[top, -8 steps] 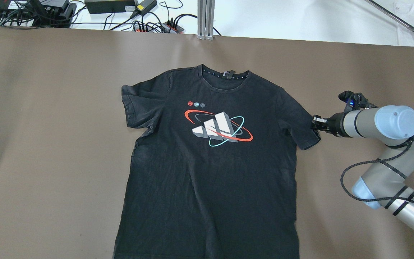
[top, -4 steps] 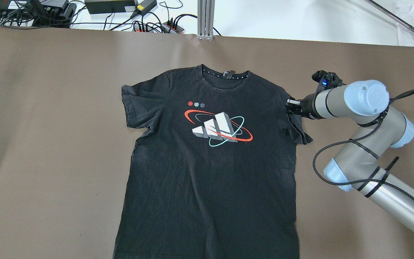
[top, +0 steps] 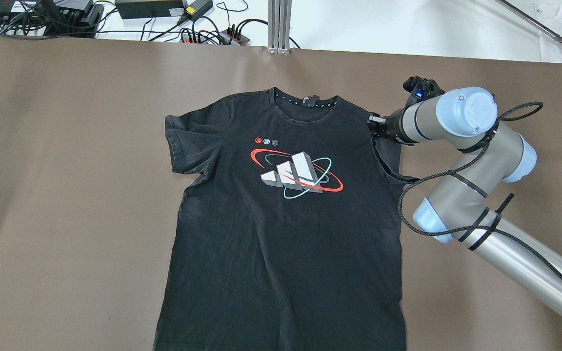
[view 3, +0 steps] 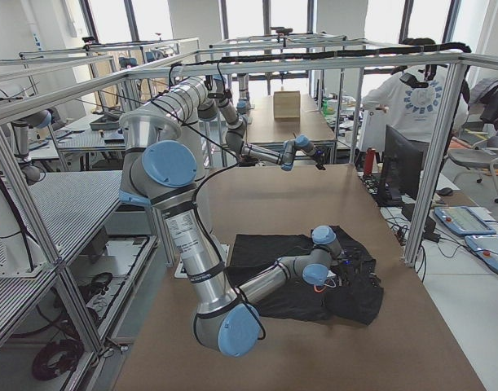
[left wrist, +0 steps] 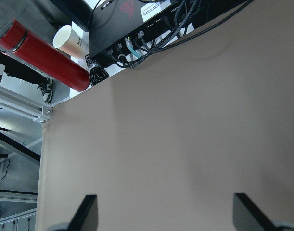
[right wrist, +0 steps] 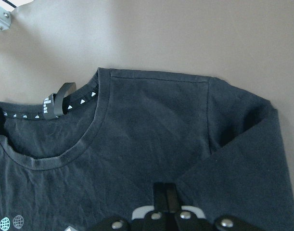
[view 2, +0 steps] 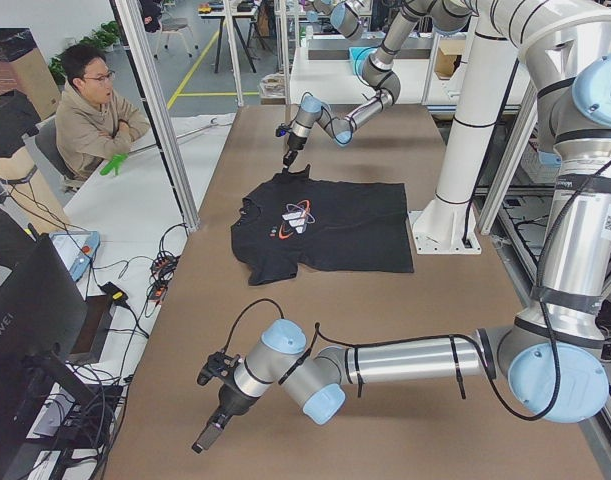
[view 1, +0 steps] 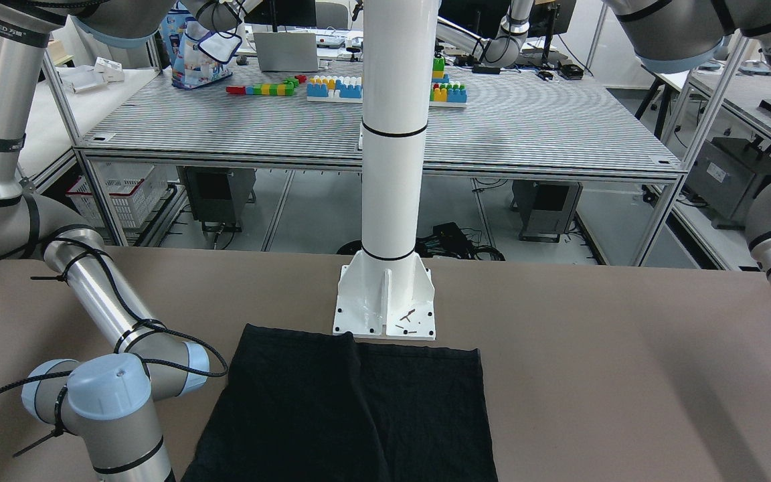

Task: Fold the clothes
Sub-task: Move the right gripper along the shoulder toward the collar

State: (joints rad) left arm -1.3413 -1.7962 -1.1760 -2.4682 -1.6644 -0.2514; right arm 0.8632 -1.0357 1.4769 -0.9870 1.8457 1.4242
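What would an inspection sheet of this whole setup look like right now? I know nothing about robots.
Surface: brown table, smooth.
Job's things: black T-shirt flat, print up; one sleeve folded inward.
Clutter: nothing seen on the table.
Grippers: right gripper shut on that sleeve; left gripper open, over the table.
Cables: black cable looped along the right arm; leads beyond the far edge.
Surroundings: white pillar; seated person; toy bricks on another table.
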